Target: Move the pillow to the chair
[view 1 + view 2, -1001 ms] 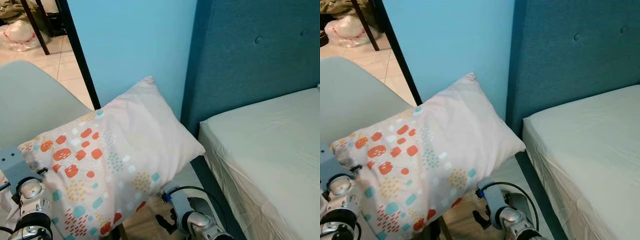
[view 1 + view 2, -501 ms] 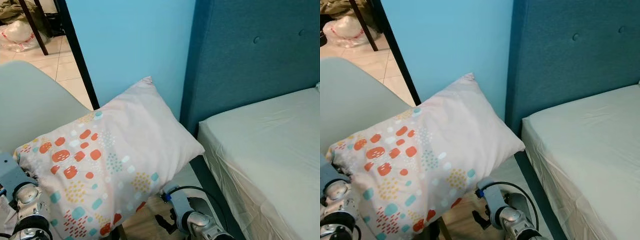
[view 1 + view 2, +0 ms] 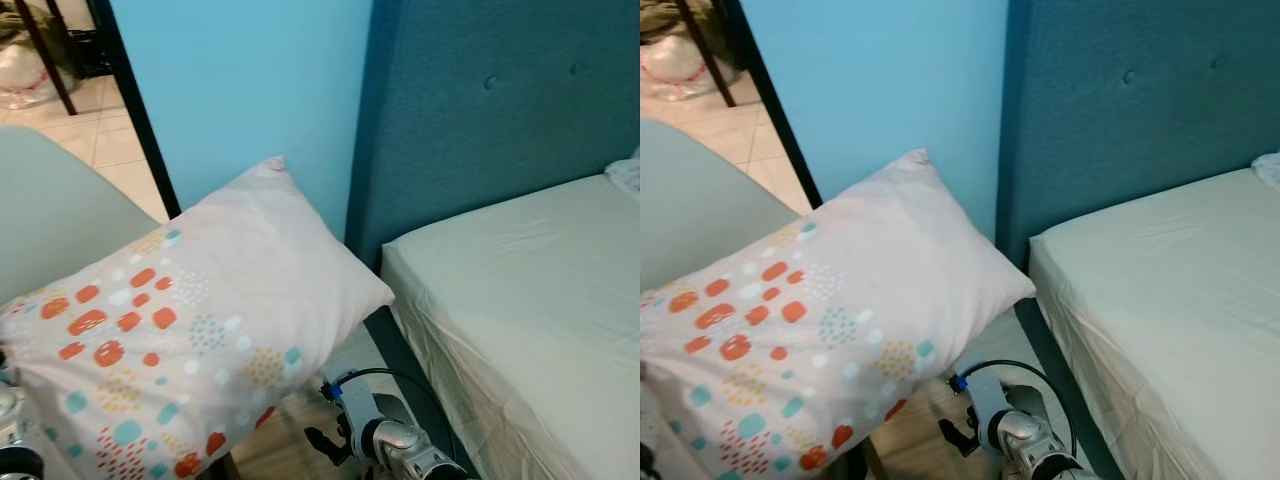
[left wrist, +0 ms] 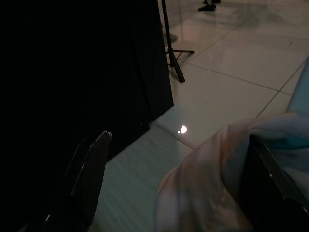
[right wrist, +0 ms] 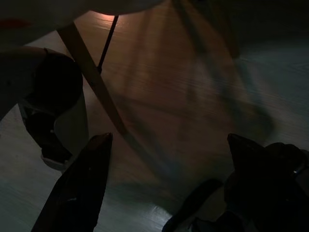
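Pillow [image 3: 190, 320] now lower-left, over the left arm's former spot.

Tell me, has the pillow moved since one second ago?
No. The whole view shifted, so the camera moved. The pillow keeps its right tip beside the bed corner below the headboard, and it stays across the chair.

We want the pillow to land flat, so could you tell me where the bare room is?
The pale chair surface left of the pillow is bare. So is the bed. The gap between pillow and bed is narrow; the right arm sits below it.
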`<state>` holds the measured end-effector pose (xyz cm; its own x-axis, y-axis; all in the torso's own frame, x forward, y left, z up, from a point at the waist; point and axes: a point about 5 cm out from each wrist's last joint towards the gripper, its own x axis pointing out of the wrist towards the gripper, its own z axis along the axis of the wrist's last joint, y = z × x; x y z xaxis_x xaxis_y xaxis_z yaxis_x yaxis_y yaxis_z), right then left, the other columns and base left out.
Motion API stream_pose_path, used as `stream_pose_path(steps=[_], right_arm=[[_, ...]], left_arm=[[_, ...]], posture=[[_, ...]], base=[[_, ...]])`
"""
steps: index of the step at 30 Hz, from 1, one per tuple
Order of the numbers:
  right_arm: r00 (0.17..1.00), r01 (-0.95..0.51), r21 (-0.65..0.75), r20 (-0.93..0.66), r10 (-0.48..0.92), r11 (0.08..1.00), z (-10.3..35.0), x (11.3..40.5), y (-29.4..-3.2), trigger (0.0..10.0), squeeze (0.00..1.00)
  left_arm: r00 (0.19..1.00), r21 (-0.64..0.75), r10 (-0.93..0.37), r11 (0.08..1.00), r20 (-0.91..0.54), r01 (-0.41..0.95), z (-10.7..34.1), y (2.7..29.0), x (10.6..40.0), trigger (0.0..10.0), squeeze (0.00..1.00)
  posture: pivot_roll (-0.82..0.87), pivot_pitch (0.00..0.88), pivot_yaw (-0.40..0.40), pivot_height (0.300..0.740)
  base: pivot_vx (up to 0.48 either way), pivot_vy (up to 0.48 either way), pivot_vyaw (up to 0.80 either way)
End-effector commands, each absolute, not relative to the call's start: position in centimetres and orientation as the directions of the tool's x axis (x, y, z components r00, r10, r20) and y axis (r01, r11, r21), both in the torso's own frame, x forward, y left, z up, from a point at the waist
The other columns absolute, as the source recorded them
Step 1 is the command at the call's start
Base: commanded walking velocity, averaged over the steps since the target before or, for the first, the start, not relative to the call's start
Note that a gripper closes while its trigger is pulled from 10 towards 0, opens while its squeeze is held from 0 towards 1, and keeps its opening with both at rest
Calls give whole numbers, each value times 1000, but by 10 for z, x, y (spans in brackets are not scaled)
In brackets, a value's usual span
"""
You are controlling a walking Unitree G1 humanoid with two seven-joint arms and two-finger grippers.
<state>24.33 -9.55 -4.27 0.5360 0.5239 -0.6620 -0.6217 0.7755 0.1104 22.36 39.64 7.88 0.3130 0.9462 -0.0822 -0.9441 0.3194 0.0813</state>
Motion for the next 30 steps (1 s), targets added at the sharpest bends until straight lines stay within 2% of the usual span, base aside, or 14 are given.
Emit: stream_pose_path(steps=[1,3,4,10,12,14,15,17,21,22,24,27,29,30], right_arm=[[522,-602,125,-686,507,789,-48,237,-100,10000,0],[521,-598,123,-692,500,792,-48,237,-101,10000,0],[521,-593,127,-692,500,795,-49,237,-102,10000,0],[526,-581,138,-688,500,802,-48,239,-102,10000,0],[528,-578,137,-689,497,804,-47,239,-102,10000,0],[528,-577,132,-692,492,806,-48,239,-103,10000,0],[528,-577,132,-692,492,806,-48,239,-103,10000,0],[528,-578,126,-696,487,806,-48,239,-104,10000,0],[529,-577,122,-698,483,808,-48,239,-104,10000,0],[529,-576,121,-698,482,808,-48,240,-105,10000,0],[529,-576,122,-699,482,808,-48,239,-104,10000,0],[528,-577,121,-699,482,808,-48,239,-105,10000,0],[530,-575,121,-698,481,809,-48,239,-105,10000,0],[530,-575,121,-698,481,809,-48,239,-105,10000,0]], left_arm=[[216,41,976,217,-35,-975,94,416,210,10000,1000],[242,31,970,243,-27,-970,98,417,212,10000,1000],[253,26,967,253,-13,-967,101,418,214,10000,0],[328,-26,944,329,22,-944,118,426,219,10000,0],[408,-27,913,408,18,-912,123,424,226,10000,0],[561,8,827,562,-34,-827,126,419,242,10000,0],[561,8,827,562,-34,-827,126,419,242,10000,0],[684,2,728,685,-47,-728,136,413,255,10000,0],[807,34,589,808,-39,-588,156,407,266,10000,0],[841,95,539,841,-49,-533,162,405,267,10000,0],[871,187,488,862,-62,-470,171,405,267,10000,0],[904,161,424,897,-48,-412,187,403,268,10000,0],[985,128,158,978,62,-165,218,380,270,10000,0],[985,128,158,978,62,-165,218,380,270,10000,0]], posture=[[-53,69,-29,556],[-51,68,-29,556],[-51,71,-30,556],[-47,65,-31,556],[-48,64,-32,556],[-44,59,-36,556],[-44,59,-36,556],[-41,61,-40,556],[-41,59,-41,556],[-42,58,-40,556],[-41,59,-41,556],[-41,58,-40,556],[-41,59,-41,556],[-41,59,-41,556]], base=[[0,0,0],[0,0,0],[0,0,0],[0,0,0],[0,0,0],[0,0,0],[0,0,0],[0,0,0],[0,0,0],[0,0,0],[0,0,0],[0,0,0],[0,0,0],[0,0,0]])
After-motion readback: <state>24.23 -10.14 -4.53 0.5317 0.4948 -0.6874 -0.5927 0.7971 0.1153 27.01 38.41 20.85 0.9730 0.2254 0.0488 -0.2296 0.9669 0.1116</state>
